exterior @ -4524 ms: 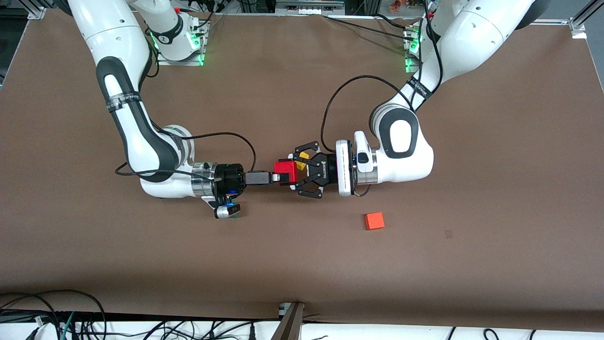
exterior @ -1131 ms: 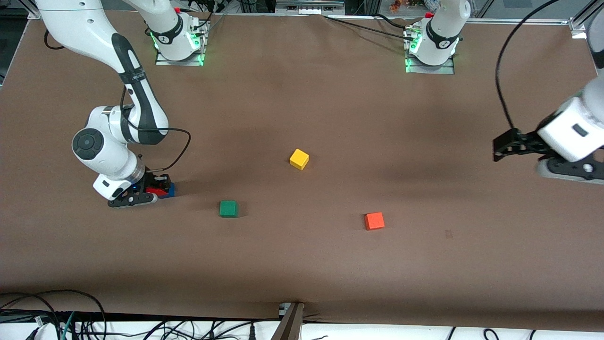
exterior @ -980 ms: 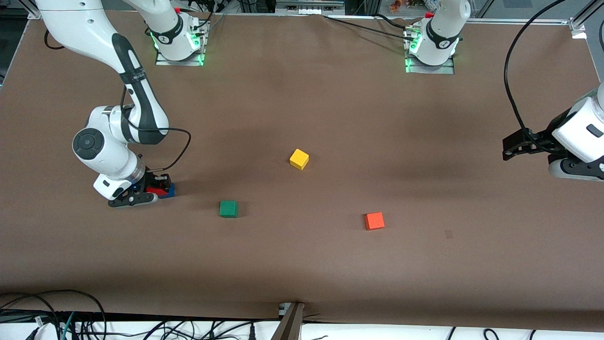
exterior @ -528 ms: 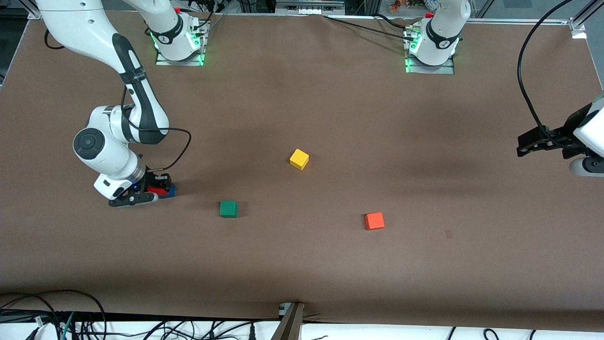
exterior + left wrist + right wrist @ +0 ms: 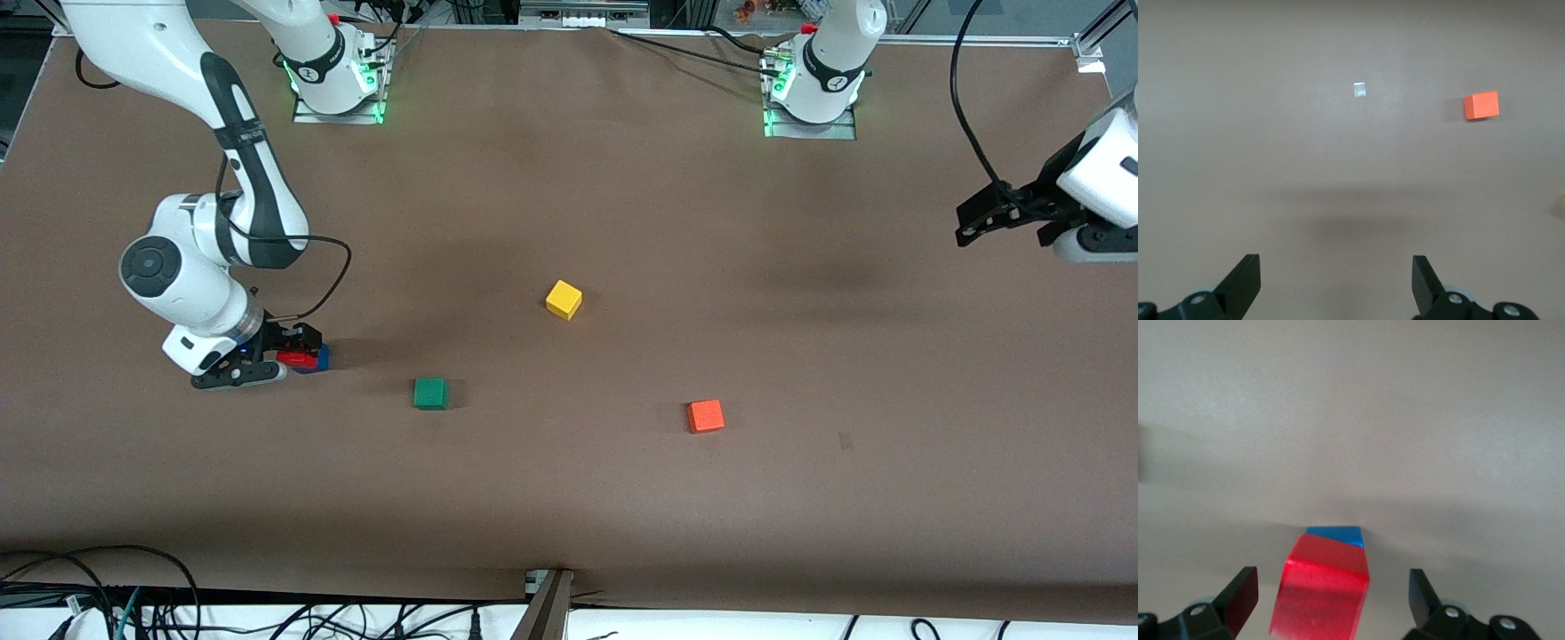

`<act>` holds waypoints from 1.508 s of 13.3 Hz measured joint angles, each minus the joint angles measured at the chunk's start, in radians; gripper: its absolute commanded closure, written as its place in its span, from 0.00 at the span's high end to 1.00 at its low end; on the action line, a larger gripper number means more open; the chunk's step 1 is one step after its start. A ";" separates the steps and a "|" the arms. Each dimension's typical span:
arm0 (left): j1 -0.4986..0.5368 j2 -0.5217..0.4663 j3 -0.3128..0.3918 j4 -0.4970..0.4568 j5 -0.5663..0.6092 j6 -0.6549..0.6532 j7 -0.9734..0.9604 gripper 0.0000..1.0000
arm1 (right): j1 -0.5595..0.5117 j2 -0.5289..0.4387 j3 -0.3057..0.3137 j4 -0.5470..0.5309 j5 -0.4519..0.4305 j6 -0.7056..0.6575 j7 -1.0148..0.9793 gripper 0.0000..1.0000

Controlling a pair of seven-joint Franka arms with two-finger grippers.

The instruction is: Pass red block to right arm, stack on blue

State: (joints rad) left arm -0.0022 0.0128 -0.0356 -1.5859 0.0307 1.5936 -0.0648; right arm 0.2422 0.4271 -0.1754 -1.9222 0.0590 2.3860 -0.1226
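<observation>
Red block (image 5: 1319, 592) between open end effector (image 5: 1331, 600)

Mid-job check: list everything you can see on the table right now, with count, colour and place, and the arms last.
red block: 1, bright red, on top of the blue block, toward the right arm's end of the table.
blue block: 1, blue, under the red block, mostly covered.
green cube: 1, green, on the table between the stack and the orange-red cube.
yellow cube: 1, yellow, mid-table, farther from the front camera than the green cube.
orange-red cube: 1, orange-red, toward the left arm's end.
table: 1, brown.
right gripper: open, fingers either side of the red block, not touching.
left gripper: open, empty, over the left arm's end of the table; still moving.
</observation>
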 measured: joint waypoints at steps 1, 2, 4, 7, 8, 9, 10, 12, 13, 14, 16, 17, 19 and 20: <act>-0.015 -0.019 0.014 -0.021 0.000 0.008 0.001 1.00 | 0.000 -0.015 -0.004 0.038 0.000 -0.082 0.000 1.00; -0.021 -0.028 0.015 -0.030 0.000 0.013 0.009 1.00 | 0.000 -0.029 -0.007 0.092 0.000 -0.187 0.000 1.00; -0.025 -0.031 0.007 -0.036 0.002 0.015 0.020 1.00 | -0.001 -0.045 -0.014 0.208 -0.001 -0.379 0.000 1.00; -0.024 -0.031 0.006 -0.041 0.002 0.015 0.029 1.00 | -0.001 -0.056 -0.038 0.364 -0.006 -0.611 0.000 1.00; -0.024 -0.030 0.007 -0.042 0.002 0.015 0.032 1.00 | -0.002 -0.057 -0.048 0.413 -0.006 -0.676 0.000 1.00; -0.024 -0.028 0.007 -0.042 0.002 0.015 0.033 1.00 | -0.002 -0.058 -0.057 0.457 -0.006 -0.732 0.000 1.00; -0.024 -0.027 0.007 -0.042 0.002 0.015 0.033 1.00 | -0.002 -0.060 -0.064 0.493 -0.006 -0.775 0.000 1.00; -0.024 -0.025 0.006 -0.042 0.002 0.015 0.034 1.00 | -0.003 -0.072 -0.077 0.546 -0.006 -0.853 0.000 1.00; -0.025 -0.025 0.005 -0.042 0.002 0.015 0.034 1.00 | -0.003 -0.083 -0.082 0.562 -0.006 -0.893 0.001 1.00; -0.025 -0.025 0.005 -0.042 0.002 0.015 0.034 1.00 | -0.003 -0.095 -0.087 0.577 -0.006 -0.929 0.002 1.00; -0.026 -0.025 0.005 -0.042 0.002 0.016 0.034 1.00 | -0.003 -0.116 -0.102 0.607 -0.006 -0.966 0.003 1.00; -0.026 -0.025 0.004 -0.042 0.002 0.016 0.034 1.00 | -0.003 -0.122 -0.112 0.617 -0.006 -0.992 0.003 1.00; -0.030 -0.025 0.002 -0.042 0.002 0.016 0.034 1.00 | -0.006 -0.129 -0.122 0.629 -0.006 -1.052 0.003 1.00; -0.032 -0.025 0.001 -0.042 0.002 0.016 0.034 1.00 | -0.010 -0.136 -0.119 0.632 -0.006 -1.055 0.003 1.00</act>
State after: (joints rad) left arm -0.0346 -0.0125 -0.0348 -1.6280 0.0330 1.6091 -0.0310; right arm 0.2320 0.2907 -0.2941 -1.2900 0.0532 1.3311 -0.1192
